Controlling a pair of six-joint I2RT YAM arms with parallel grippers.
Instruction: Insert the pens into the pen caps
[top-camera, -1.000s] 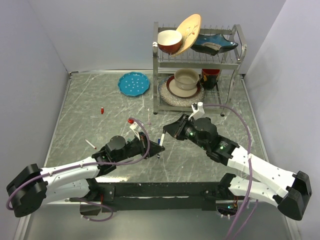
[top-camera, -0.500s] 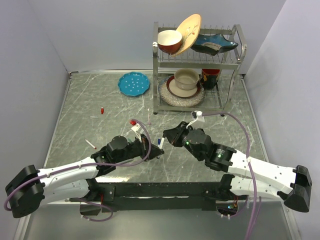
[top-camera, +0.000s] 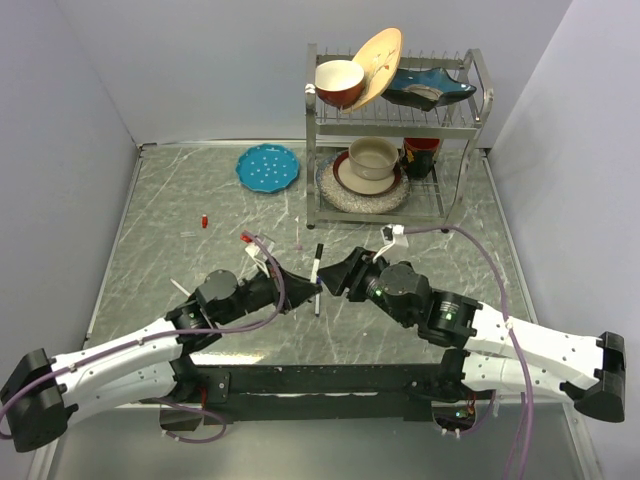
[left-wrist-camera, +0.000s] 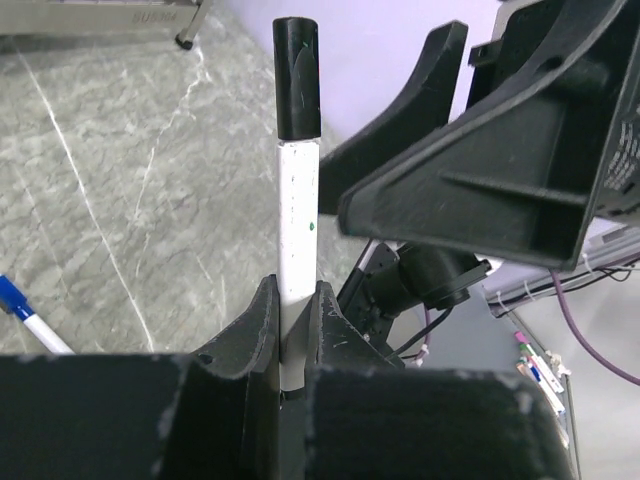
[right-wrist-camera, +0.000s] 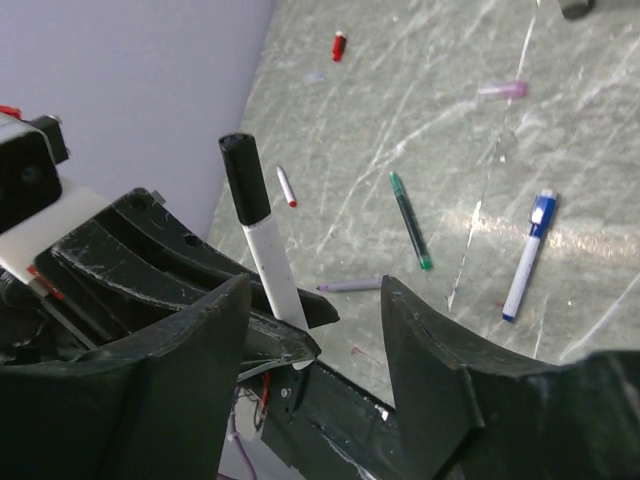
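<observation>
While our left gripper (left-wrist-camera: 296, 315) pinches the pen (left-wrist-camera: 297, 200) by its barrel, our right gripper (right-wrist-camera: 315, 295) gapes empty at three o'clock. We judge the pen light and stiff.

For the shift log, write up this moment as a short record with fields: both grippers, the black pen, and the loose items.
left gripper: shut on the black pen, held upright
black cap: on the pen's top end
right gripper: open, next to the pen, not gripping it
blue pen: lying on the table
green pen: lying near the blue pen
red-tipped pen: lying apart
red cap: loose, far from both grippers
</observation>
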